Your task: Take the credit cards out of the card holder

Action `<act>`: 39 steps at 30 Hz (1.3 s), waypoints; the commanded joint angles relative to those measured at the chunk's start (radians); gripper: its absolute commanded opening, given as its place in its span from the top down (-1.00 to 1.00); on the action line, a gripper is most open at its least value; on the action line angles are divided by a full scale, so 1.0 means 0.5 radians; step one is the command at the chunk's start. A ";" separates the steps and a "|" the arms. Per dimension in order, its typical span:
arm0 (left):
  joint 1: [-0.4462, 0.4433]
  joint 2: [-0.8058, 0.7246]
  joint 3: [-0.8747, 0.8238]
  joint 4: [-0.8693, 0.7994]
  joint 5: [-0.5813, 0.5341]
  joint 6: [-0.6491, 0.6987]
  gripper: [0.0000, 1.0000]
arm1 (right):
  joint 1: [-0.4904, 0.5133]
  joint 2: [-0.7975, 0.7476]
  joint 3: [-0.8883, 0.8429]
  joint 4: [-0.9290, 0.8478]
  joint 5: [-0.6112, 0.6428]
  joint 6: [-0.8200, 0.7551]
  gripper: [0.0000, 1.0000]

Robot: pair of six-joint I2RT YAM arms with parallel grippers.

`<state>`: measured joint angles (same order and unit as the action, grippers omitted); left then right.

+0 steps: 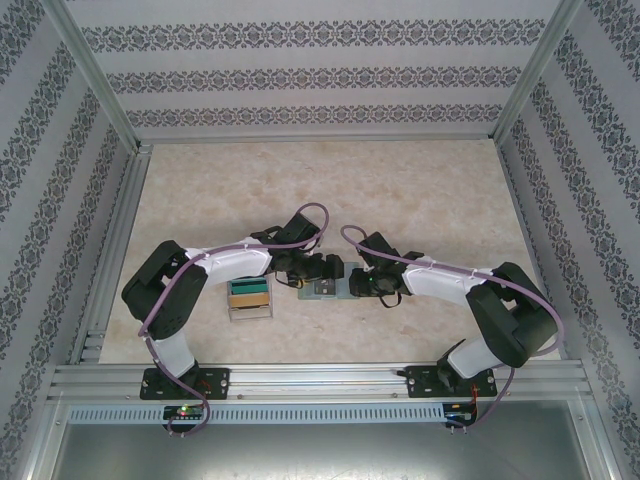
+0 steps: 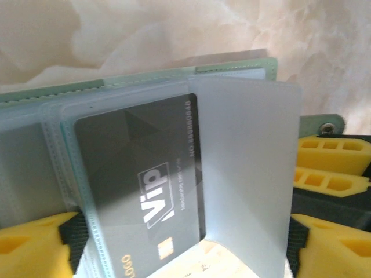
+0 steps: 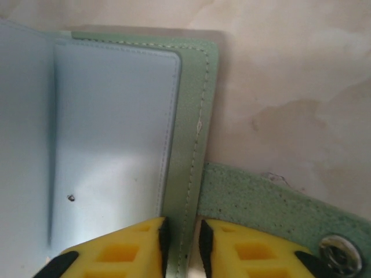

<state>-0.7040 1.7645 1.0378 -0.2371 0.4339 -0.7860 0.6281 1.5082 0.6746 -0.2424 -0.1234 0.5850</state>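
Nearest in my left wrist camera, the left pincer (image 2: 185, 255) stands wide apart, one yellow finger at each lower corner. Between them lie a clear sleeve (image 2: 249, 174) and the dark card (image 2: 139, 191) beside it. It grips nothing that I can see. In my right wrist camera the right pincer (image 3: 182, 252) has its fingers nearly together on the stitched green border of the card holder (image 3: 194, 104). I read that as the fingers opening, not a clamp pinning the open holder down. The holder's tab (image 3: 272, 202) with its metal snap (image 3: 333, 252) trails off sideways.

I judge the step in hand to be drawing out that dark card: the holder is open, the card not yet out. How much of the card stands free of its pocket I cannot tell. The next move calls for the left pincer to close on the card alone, not the sleeve, and slide it out along the pocket while the right holds the cover.

From above, both arms fold low and inward, elbows out, wrists meeting over the holder near the front middle of the surface (image 1: 400, 190). The tray of coloured cards (image 1: 250, 296) sits just to its left.
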 commanded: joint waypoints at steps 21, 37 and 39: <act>0.096 -0.209 -0.020 -0.124 -0.052 0.112 -0.82 | -0.176 -0.528 -0.090 -0.084 -0.100 0.047 0.17; 0.132 0.040 -0.002 -0.258 -0.164 0.101 0.86 | -0.119 -0.106 -0.054 0.468 -0.589 0.372 0.62; 0.132 0.057 -0.009 -0.271 -0.171 0.093 0.86 | -0.120 -0.043 -0.060 0.535 -0.627 0.403 0.62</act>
<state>-0.6521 1.7802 1.0332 -0.3199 0.3767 -0.7414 0.5610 1.4551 0.6350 -0.0559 -0.3843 0.7406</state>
